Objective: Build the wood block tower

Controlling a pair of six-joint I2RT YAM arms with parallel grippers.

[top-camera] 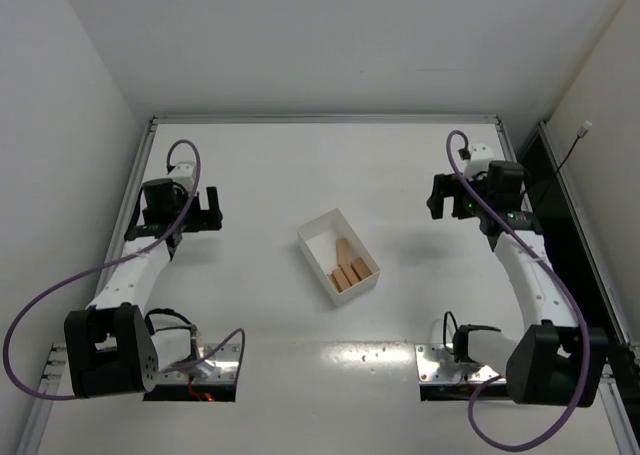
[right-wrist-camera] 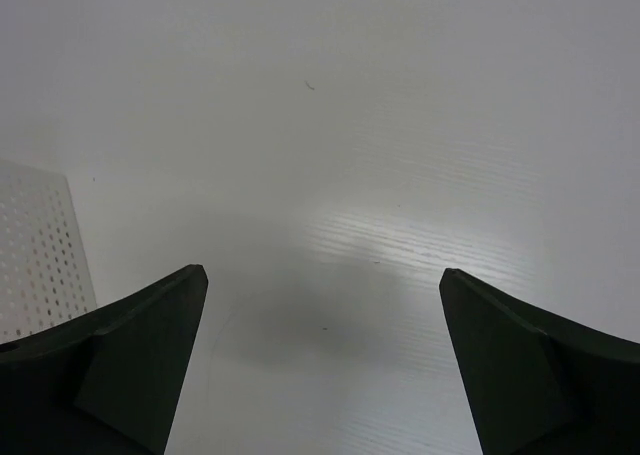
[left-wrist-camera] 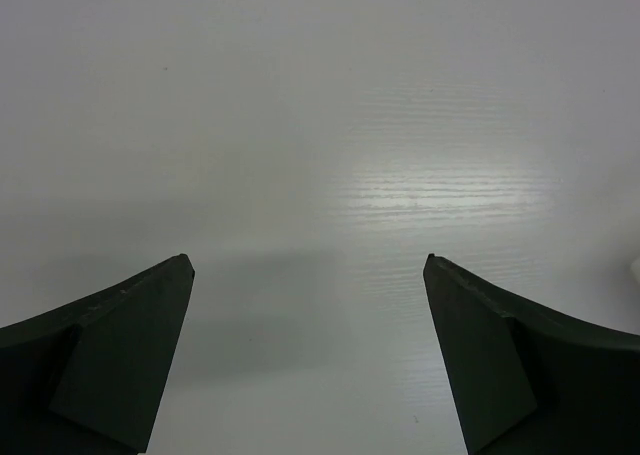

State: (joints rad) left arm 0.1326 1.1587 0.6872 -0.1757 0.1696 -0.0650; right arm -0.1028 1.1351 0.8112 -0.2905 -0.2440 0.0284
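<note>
Plainly nothing is standing stacked yet: the blocks [top-camera: 350,268] are all lying in the bin [top-camera: 322,228] while the left gripper [left-wrist-camera: 310,267] and right gripper [right-wrist-camera: 323,275] are hovering open, empty.

The wood blocks [top-camera: 350,270] look bare, matt and tan; the bin [top-camera: 313,237] smooth white plastic; the white bench [top-camera: 260,305] has faint grain and a soft sheen
</note>
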